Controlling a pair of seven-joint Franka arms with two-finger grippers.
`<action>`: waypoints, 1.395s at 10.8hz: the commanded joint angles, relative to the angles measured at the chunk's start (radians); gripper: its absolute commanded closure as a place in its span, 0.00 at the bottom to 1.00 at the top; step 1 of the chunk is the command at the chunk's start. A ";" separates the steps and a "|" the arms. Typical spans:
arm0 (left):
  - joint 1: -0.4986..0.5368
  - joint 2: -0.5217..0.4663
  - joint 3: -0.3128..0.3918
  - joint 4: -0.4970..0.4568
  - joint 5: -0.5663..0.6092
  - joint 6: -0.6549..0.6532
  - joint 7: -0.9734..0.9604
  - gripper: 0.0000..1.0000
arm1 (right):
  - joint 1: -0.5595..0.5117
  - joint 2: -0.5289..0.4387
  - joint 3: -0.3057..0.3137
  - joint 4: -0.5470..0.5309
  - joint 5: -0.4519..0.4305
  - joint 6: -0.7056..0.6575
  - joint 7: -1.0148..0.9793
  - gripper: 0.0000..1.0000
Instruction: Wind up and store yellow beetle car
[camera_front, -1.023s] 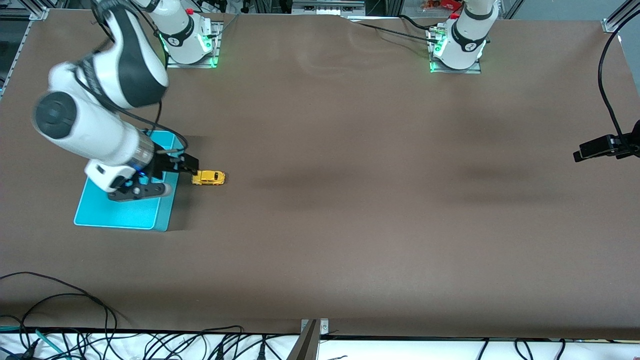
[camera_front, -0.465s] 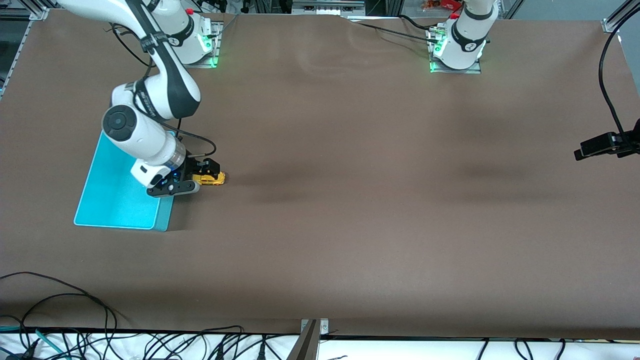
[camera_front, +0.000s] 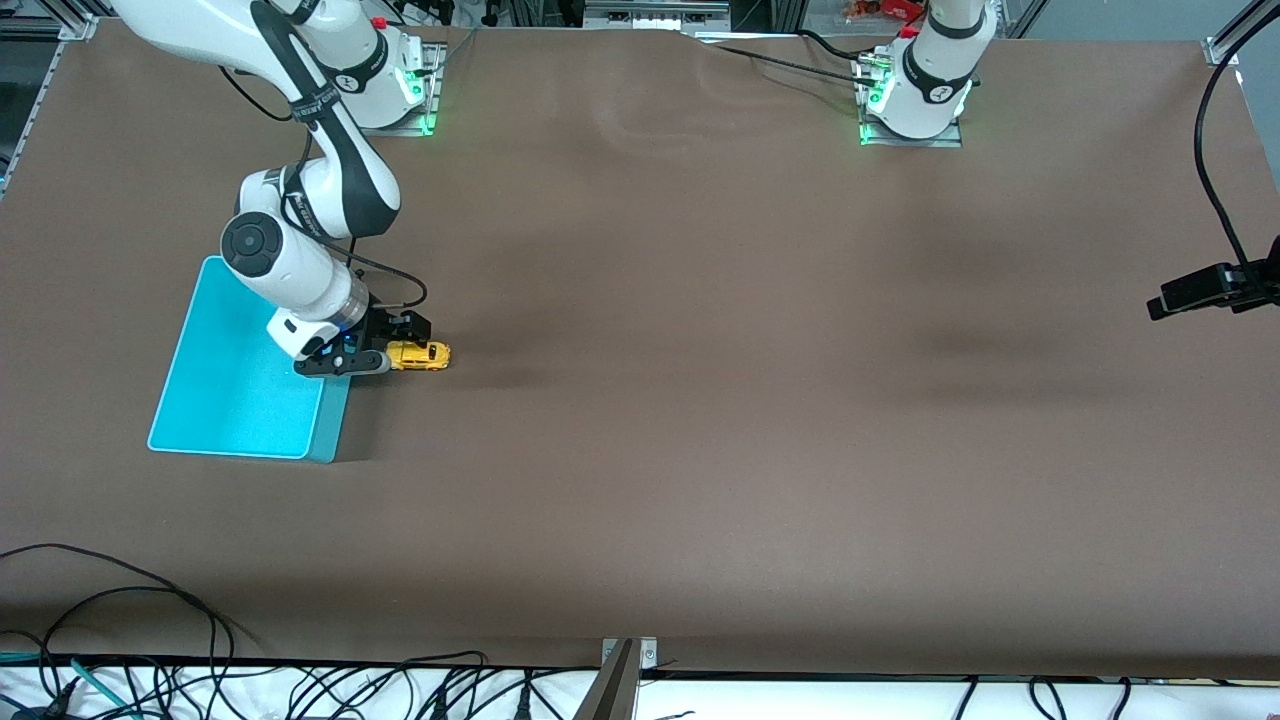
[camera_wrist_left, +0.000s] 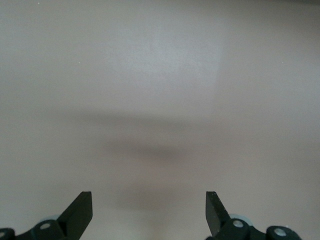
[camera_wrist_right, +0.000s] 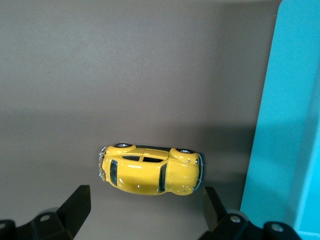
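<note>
The yellow beetle car (camera_front: 420, 355) stands on the brown table right beside the turquoise bin (camera_front: 240, 400), on the side toward the left arm's end. My right gripper (camera_front: 398, 340) is low over the car and open. In the right wrist view the car (camera_wrist_right: 150, 170) lies just past the fingertips (camera_wrist_right: 75, 205), which are spread wider than its length, and my right gripper (camera_wrist_right: 145, 207) holds nothing. The bin's wall (camera_wrist_right: 295, 125) shows next to the car. My left gripper (camera_wrist_left: 148, 210) is open and empty over bare table; it is at the right edge of the front view.
The bin's wall is very close to the car and the right gripper. The left arm's base (camera_front: 925, 80) stands at the table's back edge and the arm waits. The black left gripper (camera_front: 1210, 290) sits at the left arm's end. Cables (camera_front: 150, 640) lie along the edge nearest the front camera.
My right arm has swung from over the bin toward the car and come down low over it. The car has not moved.
</note>
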 joint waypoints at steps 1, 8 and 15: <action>-0.005 -0.019 0.020 -0.030 -0.024 0.012 -0.002 0.00 | 0.016 0.013 0.031 -0.014 -0.085 0.045 0.011 0.00; 0.009 -0.024 0.020 -0.049 -0.026 0.024 0.000 0.00 | 0.024 0.010 0.256 -0.036 -0.126 0.058 -0.531 0.00; 0.006 -0.022 0.016 -0.050 -0.026 0.023 -0.002 0.00 | -0.128 0.128 0.252 -0.017 -0.124 0.206 -1.202 0.00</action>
